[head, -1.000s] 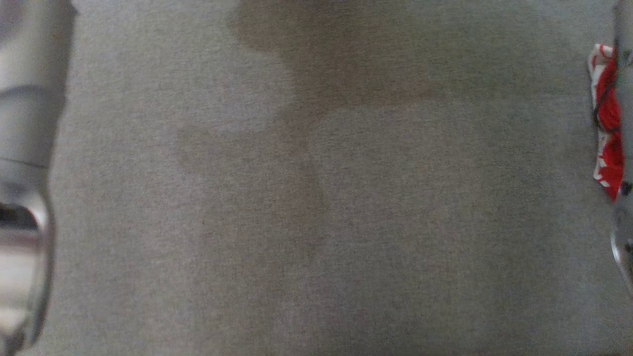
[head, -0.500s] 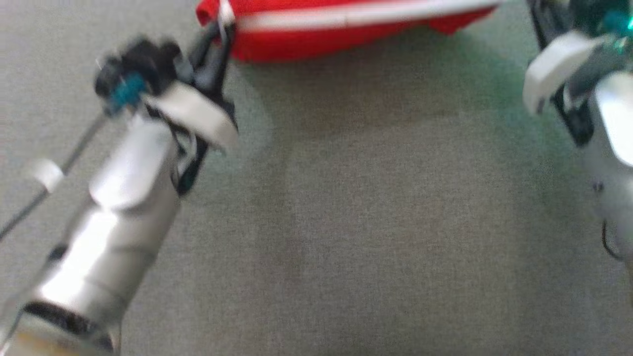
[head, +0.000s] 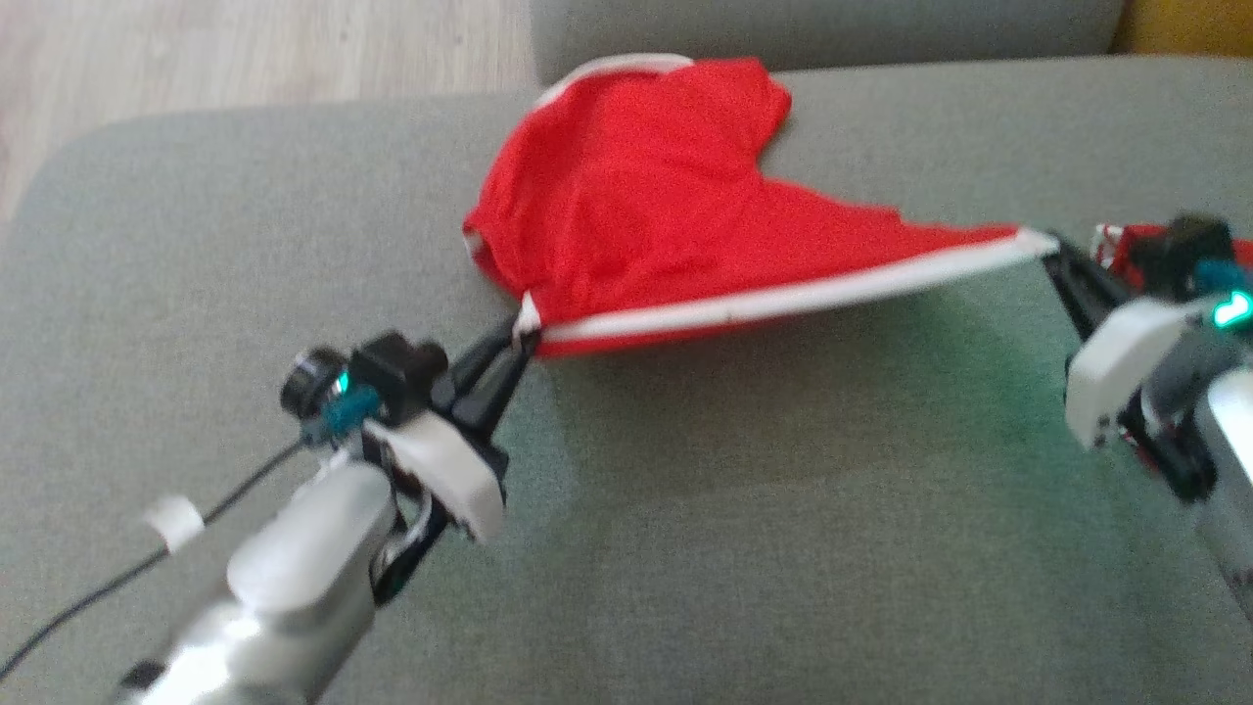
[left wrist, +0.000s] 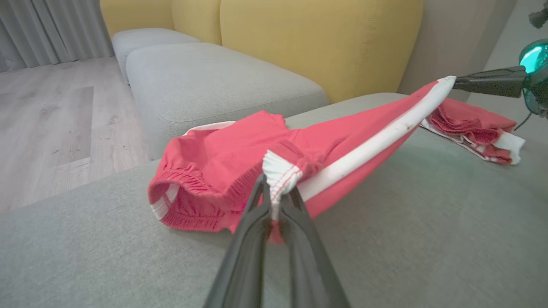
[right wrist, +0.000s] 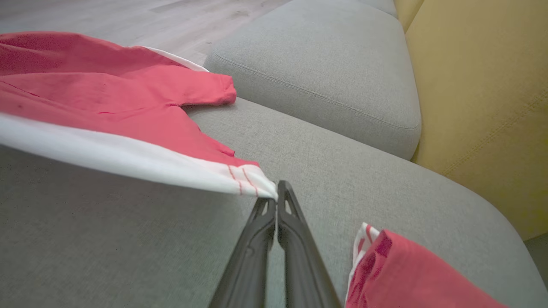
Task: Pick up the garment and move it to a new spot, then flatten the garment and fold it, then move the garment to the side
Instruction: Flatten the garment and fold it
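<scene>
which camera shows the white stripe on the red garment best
Head view: the white stripe shows whole, stretched from the left pincer to the right pincer. Left wrist view shows it foreshortened; right wrist view cuts its far end off.

Shorts (head: 636, 215) on sofa seat cushion (head: 734, 548), edge spanning left claw (head: 524, 333) to right claw (head: 1049, 242); second garment (left wrist: 475, 128) beside right claw, further cushion (head: 832, 29) behind.

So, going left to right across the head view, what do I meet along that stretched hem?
The left gripper pinching one hem corner → red garment, white band pulled taut → right gripper pinching the other corner.
</scene>
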Controlling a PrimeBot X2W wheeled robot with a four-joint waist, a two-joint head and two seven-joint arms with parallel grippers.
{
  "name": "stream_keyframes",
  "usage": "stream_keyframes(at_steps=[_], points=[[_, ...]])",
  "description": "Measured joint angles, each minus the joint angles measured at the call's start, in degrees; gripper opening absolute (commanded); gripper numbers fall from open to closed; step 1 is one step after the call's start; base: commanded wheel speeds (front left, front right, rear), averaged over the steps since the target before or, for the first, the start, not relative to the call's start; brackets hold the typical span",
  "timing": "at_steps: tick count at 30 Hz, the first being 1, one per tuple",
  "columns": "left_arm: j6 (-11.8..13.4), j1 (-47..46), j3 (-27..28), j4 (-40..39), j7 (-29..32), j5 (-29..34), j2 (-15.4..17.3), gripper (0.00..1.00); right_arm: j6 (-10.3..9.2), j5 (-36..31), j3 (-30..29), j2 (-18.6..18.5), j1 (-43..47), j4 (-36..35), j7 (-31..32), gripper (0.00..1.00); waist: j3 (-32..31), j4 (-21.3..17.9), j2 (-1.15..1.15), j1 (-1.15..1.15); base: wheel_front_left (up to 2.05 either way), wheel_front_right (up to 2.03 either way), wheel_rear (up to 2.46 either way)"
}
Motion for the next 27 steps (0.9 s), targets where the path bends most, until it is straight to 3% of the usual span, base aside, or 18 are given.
stream_keyframes(at_steps=[8, 14, 20, 27], points=[[3.14, 9.92, -1.65, -10.26, 4.00, -2.48, 2.83, 0.00, 0.00, 0.67, -7.78, -1.07, 14.05, -11.68, 3.38, 0.00, -4.92, -0.94, 0.00, -0.01, 0.00, 0.00, 0.00], [6.31, 12.30, -1.86, -18.36, 7.94, -3.52, 5.16, 0.00, 0.00, -1.87, -15.48, 0.78, 22.12, -20.49, 5.93, 0.00, -4.03, -0.57, 0.00, 0.01, 0.00, 0.00, 0.00], [8.90, 10.99, -0.27, -21.34, 9.06, -3.31, 6.13, 0.00, 0.00, -6.45, -19.30, 2.61, 19.50, -26.36, 8.20, 0.00, -1.06, 0.34, 0.00, 0.01, 0.00, 0.00, 0.00], [10.12, 4.14, 2.09, -20.93, 9.77, -3.57, 4.30, 0.00, 0.00, -9.58, -19.74, 3.30, 6.39, -24.98, 11.45, 0.00, 4.48, 2.84, 0.00, 0.02, 0.00, 0.00, 0.00]])
